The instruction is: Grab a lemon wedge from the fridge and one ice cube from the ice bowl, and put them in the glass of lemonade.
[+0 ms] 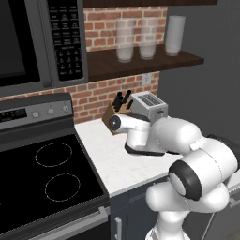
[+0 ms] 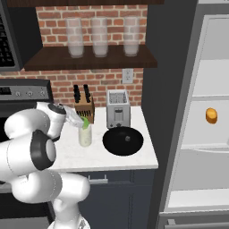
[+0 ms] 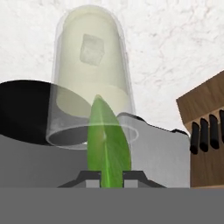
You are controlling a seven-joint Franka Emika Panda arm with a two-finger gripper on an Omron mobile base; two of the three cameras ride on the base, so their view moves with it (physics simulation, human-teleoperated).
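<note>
Gripper (image 3: 104,178) clamped on lemon wedge (image 3: 107,140), held just above glass of lemonade (image 3: 91,78) on counter (image 2: 134,159) by ice bowl (image 2: 123,141), prob. for drop; ice cube (image 3: 92,49) already in drink.

Arm folded low; claw (image 3: 109,177) clamped shut on something.

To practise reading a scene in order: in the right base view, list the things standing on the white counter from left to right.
knife block → glass of lemonade, with the lemon wedge held at its rim → toaster. The black ice bowl lies in front of the toaster, so its place in the order is unclear.
</note>
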